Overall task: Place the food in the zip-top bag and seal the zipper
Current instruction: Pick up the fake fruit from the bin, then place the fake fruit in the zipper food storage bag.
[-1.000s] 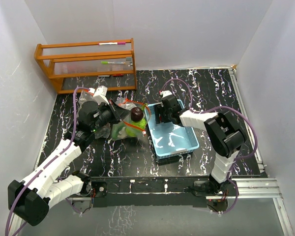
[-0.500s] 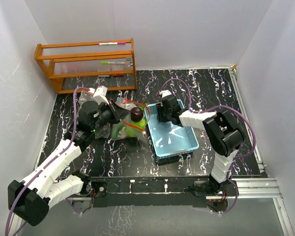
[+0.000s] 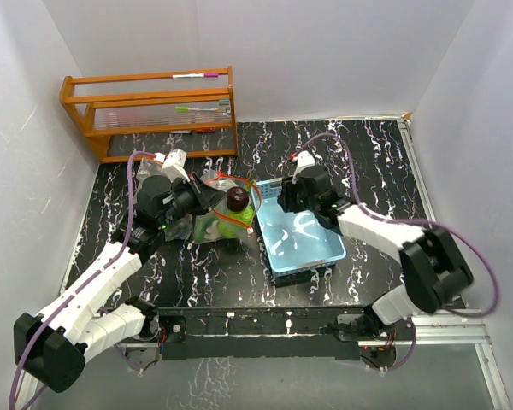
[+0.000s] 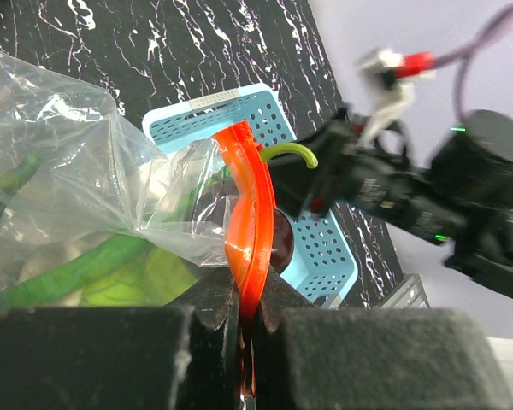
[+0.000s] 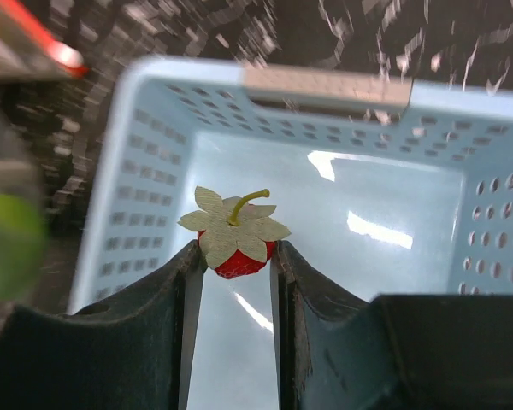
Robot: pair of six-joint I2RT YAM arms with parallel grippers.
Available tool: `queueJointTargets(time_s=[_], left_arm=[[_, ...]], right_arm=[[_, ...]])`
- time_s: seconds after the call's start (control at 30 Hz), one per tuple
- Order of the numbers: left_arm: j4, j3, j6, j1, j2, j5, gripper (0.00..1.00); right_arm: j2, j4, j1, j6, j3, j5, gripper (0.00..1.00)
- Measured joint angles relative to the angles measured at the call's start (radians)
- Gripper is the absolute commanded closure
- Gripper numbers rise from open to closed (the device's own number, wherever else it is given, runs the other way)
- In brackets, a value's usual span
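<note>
The clear zip-top bag [image 3: 207,215] lies left of the blue basket [image 3: 325,248] and holds green food [image 4: 111,273]; a dark purple ball [image 3: 237,200] sits at its mouth. My left gripper [image 4: 248,312] is shut on the red-orange zipper [image 4: 250,231] and holds the mouth up. My right gripper [image 5: 235,256] is shut on a small red strawberry [image 5: 236,239] with a pale leafy cap, held above the basket floor [image 5: 342,290]. In the top view the right gripper [image 3: 284,198] is over the basket's far end.
A wooden rack [image 3: 154,109] with pens stands at the back left. A second clear bag [image 3: 150,166] lies behind my left wrist. White walls enclose the black marbled table [image 3: 368,154].
My right arm has swung out to the right and its wrist has lifted over the basket with the strawberry. The left arm and the bag have not moved.
</note>
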Motion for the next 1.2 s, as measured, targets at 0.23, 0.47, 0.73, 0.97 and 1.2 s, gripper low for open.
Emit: queueJointTargets(time_s=[0.23, 0.47, 0.73, 0.97, 1.2], left_arm=[[0.000, 0.000, 0.001, 0.000, 0.000, -0.001, 1.00], [0.010, 0.000, -0.009, 0.000, 0.006, 0.001, 1.00], [0.030, 0.000, -0.046, 0.000, 0.006, 0.025, 1.00], [0.059, -0.001, -0.084, 0.000, 0.007, 0.060, 1.00], [0.104, -0.010, -0.112, 0.000, 0.032, 0.081, 1.00]], right_arm=[[-0.372, 0.013, 0.046, -0.003, -0.048, -0.129, 0.73], [-0.447, 0.082, 0.141, 0.004, -0.053, -0.274, 0.73], [-0.299, 0.134, 0.229, 0.021, -0.051, -0.311, 0.73], [-0.253, 0.132, 0.270, 0.016, -0.034, -0.282, 0.66], [-0.238, 0.124, 0.287, 0.014, -0.002, -0.272, 0.02]])
